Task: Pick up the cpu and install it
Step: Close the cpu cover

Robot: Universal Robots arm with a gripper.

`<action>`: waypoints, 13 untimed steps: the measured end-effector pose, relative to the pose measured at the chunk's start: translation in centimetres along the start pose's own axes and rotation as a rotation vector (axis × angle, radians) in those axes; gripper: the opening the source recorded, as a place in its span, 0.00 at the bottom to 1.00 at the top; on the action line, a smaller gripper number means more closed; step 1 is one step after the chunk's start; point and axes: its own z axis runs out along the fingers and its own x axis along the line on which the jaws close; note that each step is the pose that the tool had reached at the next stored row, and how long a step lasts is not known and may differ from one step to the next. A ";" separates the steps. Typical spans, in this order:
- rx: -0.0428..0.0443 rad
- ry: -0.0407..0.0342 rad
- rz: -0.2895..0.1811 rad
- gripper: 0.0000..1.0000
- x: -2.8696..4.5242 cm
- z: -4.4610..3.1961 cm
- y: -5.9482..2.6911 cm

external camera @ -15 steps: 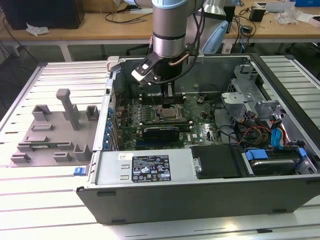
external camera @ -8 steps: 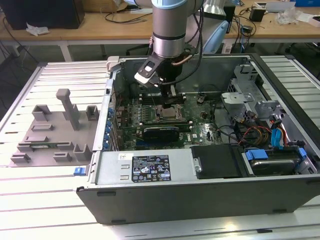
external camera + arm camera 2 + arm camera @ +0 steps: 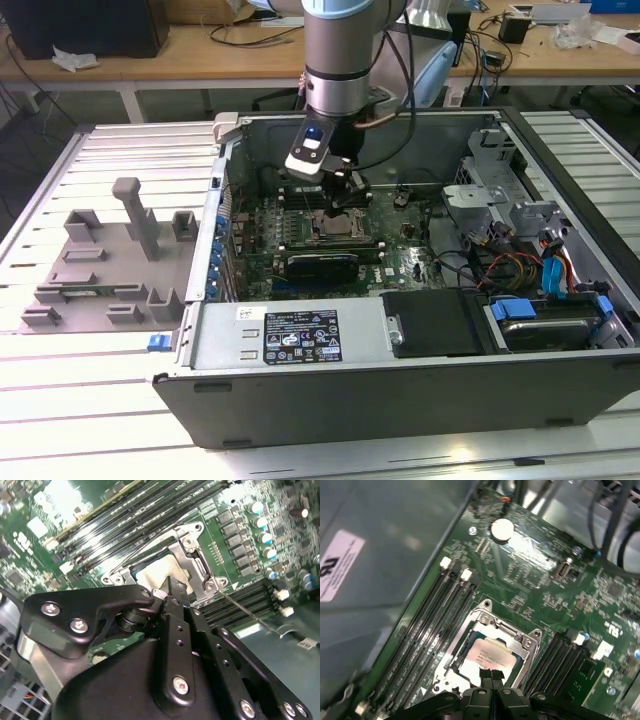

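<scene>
1. Slatted metal worktop (image 3: 100,400) carries an open computer case (image 3: 400,400), with cluttered wooden desks (image 3: 200,50) behind it. The arm (image 3: 340,60) reaches down into the case, with its pincer (image 3: 345,195) low over the motherboard (image 3: 400,262).
2. In the first wrist view the pincer (image 3: 491,672) is closed, its two black tips pressed together with nothing visible between them. It grips nothing.
3. The cpu (image 3: 487,654) lies flat inside the socket frame (image 3: 526,643), directly under and just ahead of the tips. In the second wrist view the tips (image 3: 173,586) overlap the near edge of the cpu (image 3: 149,574). I cannot tell whether they touch it.
4. Risk: the tips sit over one edge, not the middle. Downward pressure there would likely tip the chip, and a tilted or unkeyed chip could bend the contacts beneath it.
5. Risk: the frame's raised metal edge is just beside the tips. A small sideways drift could snag them on it or scrape the chip's lid.
6. Risk: memory slots (image 3: 425,635) flank the socket on both sides of the pincer, so a wide swing could strike them.
7. A thin lever (image 3: 245,611) slants away from the socket. It looks unlatched, so I judge the chip may not be clamped and a nudge could shift it.
</scene>
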 end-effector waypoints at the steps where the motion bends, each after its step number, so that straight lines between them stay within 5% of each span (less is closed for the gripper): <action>1: -0.0005 -0.0002 -0.020 0.11 0.00 0.00 0.00; 8: -0.0050 -0.0014 -0.181 0.11 0.00 0.01 0.00; 13: -0.0101 -0.0027 -0.364 0.11 0.00 0.02 0.00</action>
